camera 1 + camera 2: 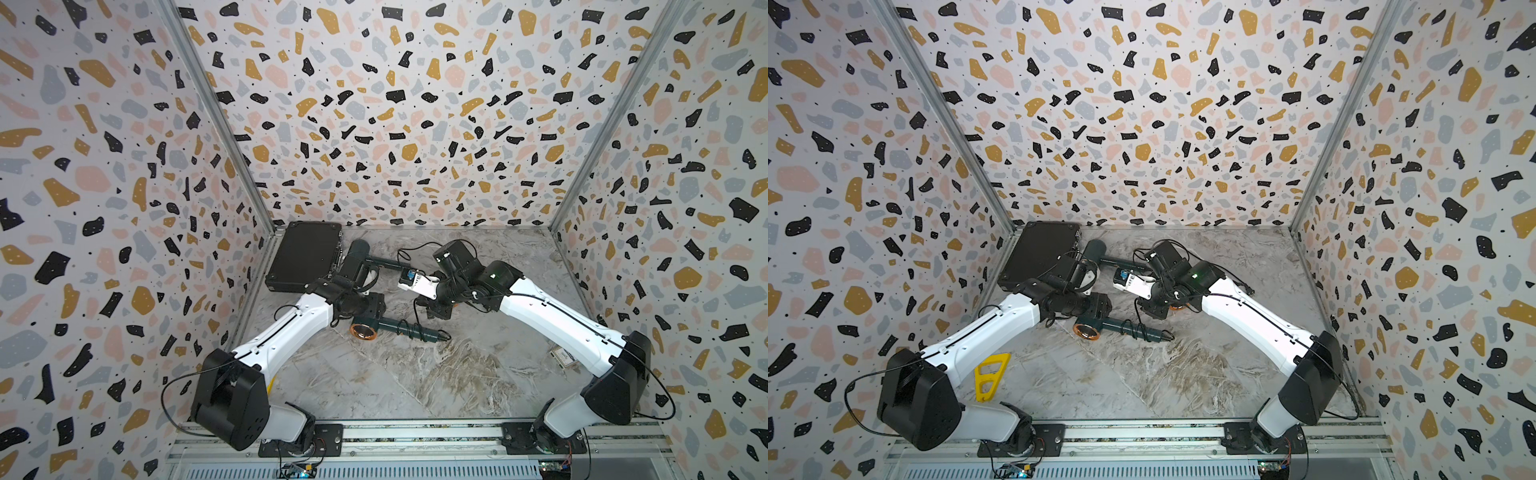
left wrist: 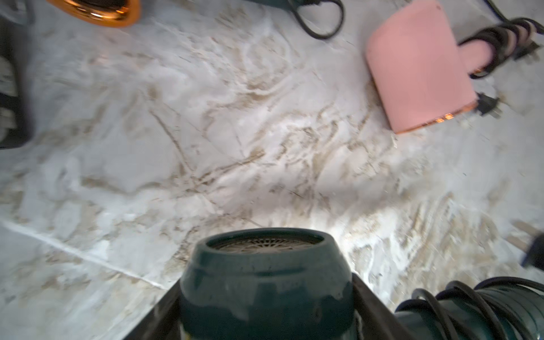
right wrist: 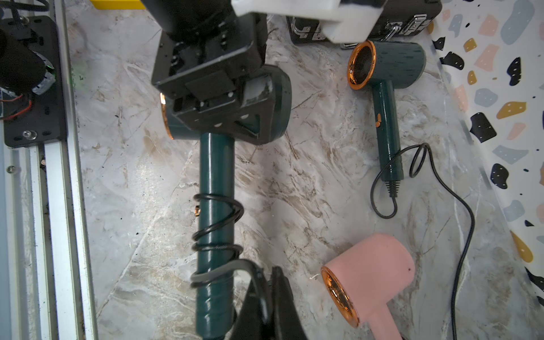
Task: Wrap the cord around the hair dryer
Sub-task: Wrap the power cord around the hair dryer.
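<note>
Mid-wrap: my left hand [image 3: 212,103] clamps the hair dryer [image 3: 216,164], right hand [image 3: 265,294] pinches the cord [image 3: 219,223]; next, another taut loop.

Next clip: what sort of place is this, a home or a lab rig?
Most likely a lab robot cell: terrazzo-print wall panels box in a marble-look tabletop, and the left arm and right arm are mounted on an aluminium rail along its front edge.
</note>
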